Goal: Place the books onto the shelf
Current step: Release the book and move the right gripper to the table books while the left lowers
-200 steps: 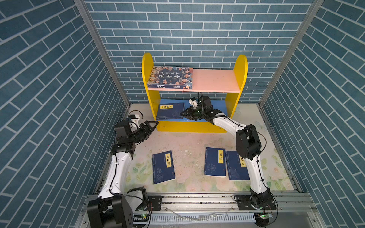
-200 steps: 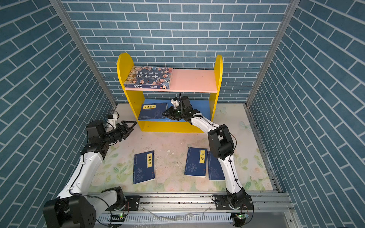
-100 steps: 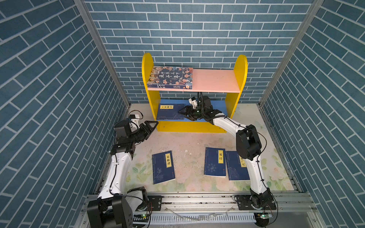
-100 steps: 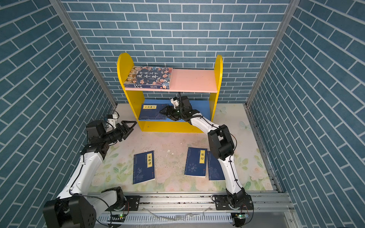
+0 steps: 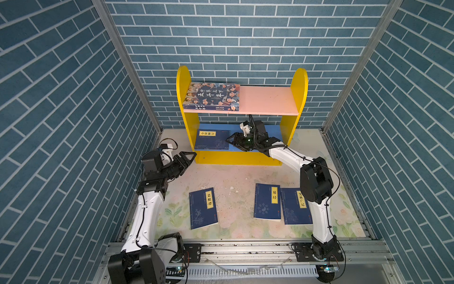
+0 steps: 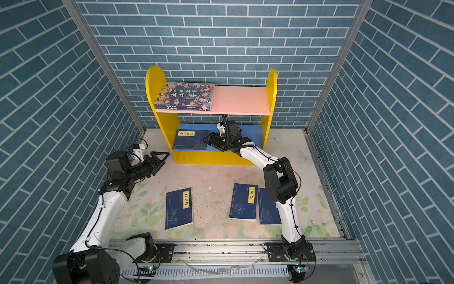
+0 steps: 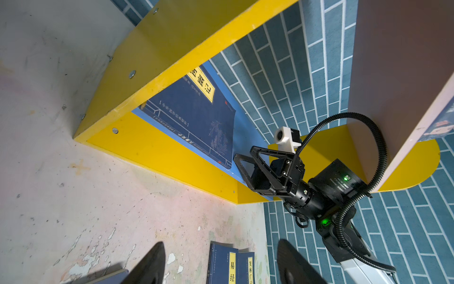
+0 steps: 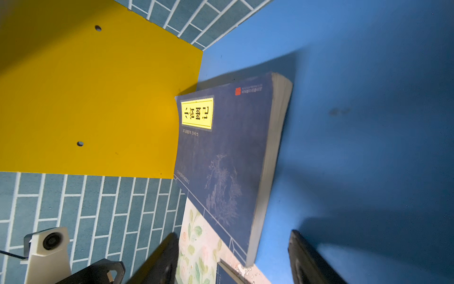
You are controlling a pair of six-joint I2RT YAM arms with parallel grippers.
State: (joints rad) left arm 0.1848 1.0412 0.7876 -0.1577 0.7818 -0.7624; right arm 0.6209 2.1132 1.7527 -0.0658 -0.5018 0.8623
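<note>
Here the right gripper [image 5: 230,141] gapes empty beside the navy book [image 5: 212,141] on the shelf [image 5: 183,98]; left gripper [image 5: 191,157] wide too.

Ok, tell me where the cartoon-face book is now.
In both top views the cartoon-face book lies flat on the left half of the pink upper board, beside the left yellow side panel, above the navy book one tier down.
</note>
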